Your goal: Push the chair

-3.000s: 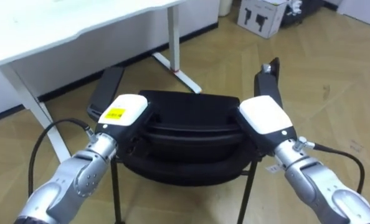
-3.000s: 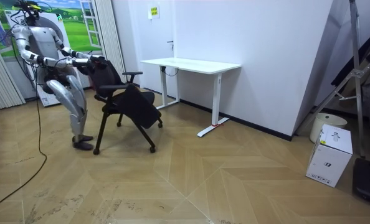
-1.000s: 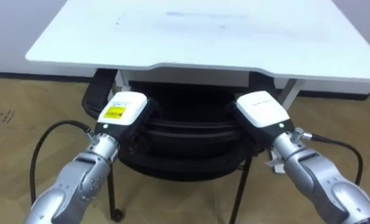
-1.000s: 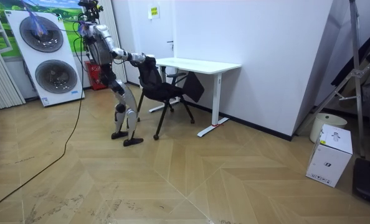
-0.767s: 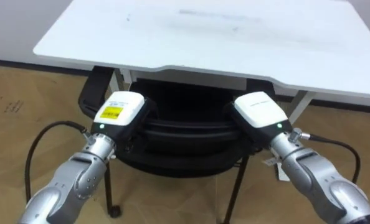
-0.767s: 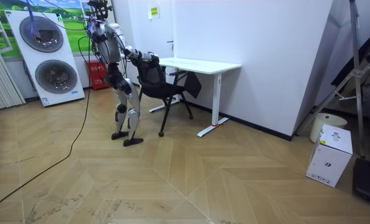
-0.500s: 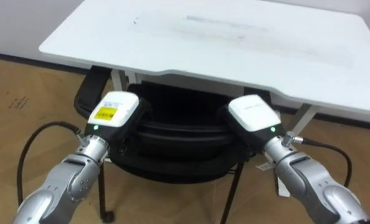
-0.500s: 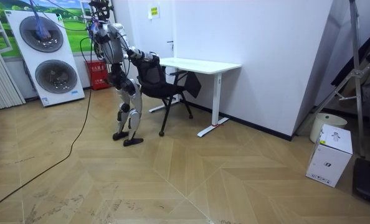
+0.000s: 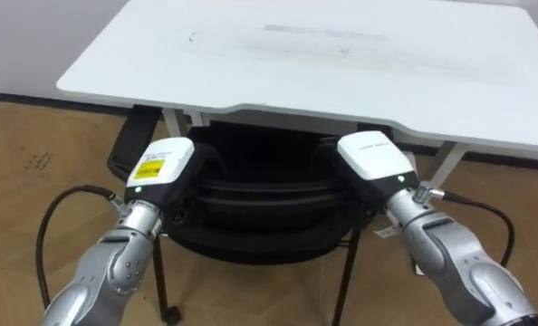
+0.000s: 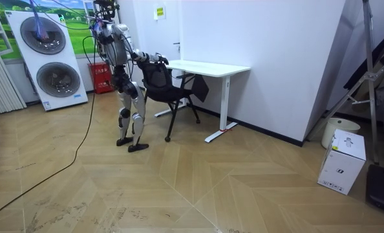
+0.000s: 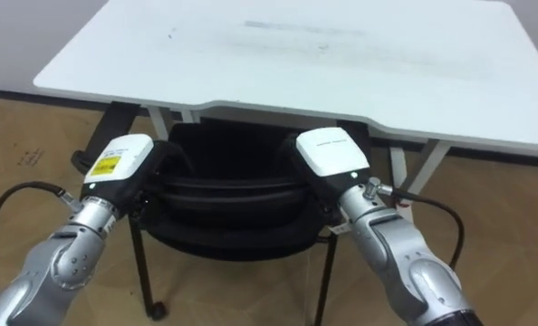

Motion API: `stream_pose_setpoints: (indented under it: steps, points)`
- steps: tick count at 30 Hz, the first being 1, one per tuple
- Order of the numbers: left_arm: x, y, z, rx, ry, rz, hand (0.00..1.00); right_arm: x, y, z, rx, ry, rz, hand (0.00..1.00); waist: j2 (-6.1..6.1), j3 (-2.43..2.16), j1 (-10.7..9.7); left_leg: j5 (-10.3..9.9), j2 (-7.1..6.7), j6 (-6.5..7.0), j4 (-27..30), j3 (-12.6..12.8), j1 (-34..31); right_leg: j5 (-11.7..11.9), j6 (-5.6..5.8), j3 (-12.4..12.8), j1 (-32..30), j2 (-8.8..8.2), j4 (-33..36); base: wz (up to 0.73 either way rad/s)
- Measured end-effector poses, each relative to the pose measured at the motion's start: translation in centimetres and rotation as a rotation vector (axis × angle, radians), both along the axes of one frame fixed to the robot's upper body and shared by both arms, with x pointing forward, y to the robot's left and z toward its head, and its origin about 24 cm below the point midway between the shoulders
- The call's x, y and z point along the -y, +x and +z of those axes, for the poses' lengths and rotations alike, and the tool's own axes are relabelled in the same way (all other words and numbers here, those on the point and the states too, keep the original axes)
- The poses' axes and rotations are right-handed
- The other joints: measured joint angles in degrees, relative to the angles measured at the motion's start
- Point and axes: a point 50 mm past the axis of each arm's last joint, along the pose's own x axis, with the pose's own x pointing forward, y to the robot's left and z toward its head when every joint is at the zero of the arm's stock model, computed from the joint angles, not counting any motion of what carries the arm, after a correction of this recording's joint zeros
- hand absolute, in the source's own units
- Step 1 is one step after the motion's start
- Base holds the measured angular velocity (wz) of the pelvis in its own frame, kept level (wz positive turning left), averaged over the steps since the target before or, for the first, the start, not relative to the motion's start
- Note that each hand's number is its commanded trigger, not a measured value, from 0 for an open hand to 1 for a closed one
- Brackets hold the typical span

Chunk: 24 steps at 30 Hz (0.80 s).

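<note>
Room view: robot stands at the worktop [image 10: 208,66] on a herringbone wood floor [image 10: 211,188]; washers [image 10: 46,55] upper left, white box [image 10: 342,162] lower right, contents hidden. Left eye view: black chair [image 9: 260,195] at frame centre, seat under the worktop. Left hand [image 9: 163,163] and right hand [image 9: 370,156] rest on its backrest; grip cannot be told.

The chair [image 9: 269,195] back looks like matt black cloth, its legs thin dark metal. The counter [image 9: 323,54] over it is smooth matt white. The floor [image 9: 33,208] under it is faintly glossy wood. On the chair, the left hand [image 9: 160,163] and right hand [image 9: 370,156] wear smooth white plastic.
</note>
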Motion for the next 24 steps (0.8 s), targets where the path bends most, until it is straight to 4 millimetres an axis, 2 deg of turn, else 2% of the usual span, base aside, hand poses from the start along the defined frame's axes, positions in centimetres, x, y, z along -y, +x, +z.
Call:
stream_pose_setpoints:
  steps: [4,7,8,13,15,20,24]
  points:
    - [-0.1,0.0,0.1,-0.001,-0.025,0.014,0.00,0.2,0.1,0.5,0.009,0.011,-0.008,0.00,0.10,0.03,0.08,0.26,-0.07,0.44,-1.34,0.37,0.83,1.65,0.55,2.02,-0.03,0.60,-1.61,-0.28]
    - [-0.1,-0.1,0.0,-0.012,-0.028,0.017,0.00,0.8,0.2,0.9,0.021,0.019,-0.035,0.00,0.46,0.13,0.04,0.85,-0.38,1.23,-2.86,1.89,1.80,2.97,1.16,3.85,-0.05,0.77,-2.82,-0.31]
    - [-0.1,-0.1,-0.1,-0.021,-0.027,0.013,0.00,1.1,0.1,1.0,0.026,0.022,-0.047,0.00,0.86,0.02,0.01,0.99,-0.41,1.47,-3.57,2.49,1.87,3.70,1.41,4.46,-0.05,0.91,-3.53,-0.30]
    - [-0.4,-0.4,-0.1,-0.040,-0.029,0.008,0.00,1.6,-0.1,1.2,0.036,0.061,-0.079,0.00,1.95,-0.07,-1.85,1.69,-1.14,2.60,-4.47,4.06,1.79,5.58,2.24,6.43,-0.94,0.70,-4.73,-0.19]
    - [-0.6,-0.5,0.0,-0.043,-0.026,0.009,0.00,1.9,-0.4,1.0,0.030,0.093,-0.100,0.00,2.06,-0.09,-3.02,1.75,-1.38,2.98,-4.48,4.35,1.73,6.21,2.66,6.75,-0.90,0.54,-5.33,-0.08]
    - [-1.0,-0.4,0.1,-0.040,-0.038,0.024,0.00,2.1,-0.4,0.7,0.047,0.107,-0.119,0.00,2.21,-0.03,-4.33,1.89,-2.00,3.99,-4.56,6.49,1.13,7.10,3.45,8.70,-2.44,0.46,-4.90,-0.20]
    - [-1.4,-0.3,0.3,-0.029,-0.046,0.046,0.00,3.8,-0.4,0.6,0.039,0.174,-0.201,0.00,2.16,-0.02,-5.03,1.67,-2.17,4.80,-4.60,8.33,0.67,7.90,4.18,10.60,-3.44,0.40,-4.51,-0.21]
